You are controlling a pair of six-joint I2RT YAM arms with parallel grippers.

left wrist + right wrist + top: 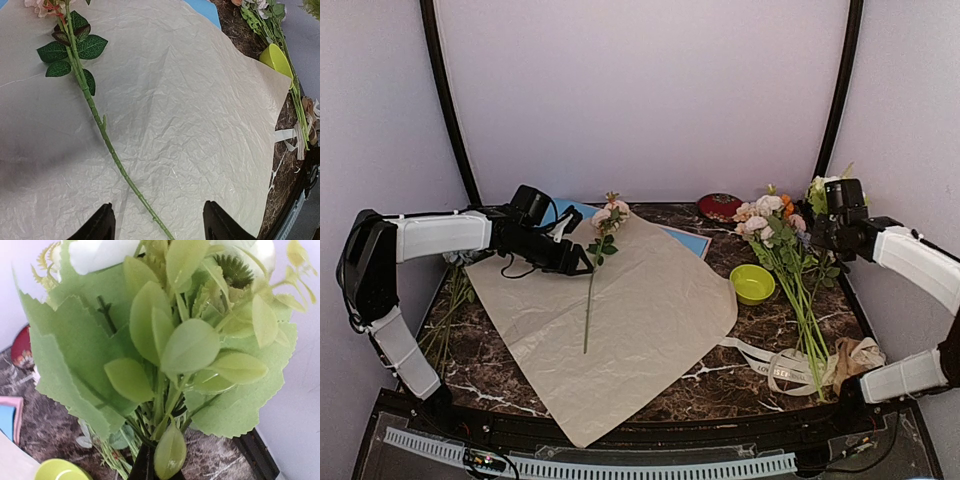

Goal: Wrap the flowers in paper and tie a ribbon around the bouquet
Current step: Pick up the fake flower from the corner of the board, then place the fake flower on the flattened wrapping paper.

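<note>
Lying on paper — flower stem beneath open left hand

Lime bowl, blue sheet, red dish, leafy white-bloomed bunch

**Two arms, white covers over black joints**

From where I stand, the left arm and the right arm look like a matched pair. Each has long straight sections sheathed in white covers, linked by bulky, rounded black joints. A boxy black block sits on top of each wrist. A thin black cable hangs in a loose loop under the left wrist. The left gripper ends in two matte black fingers with rounded, tapering tips. The right gripper is just as dark.
</note>
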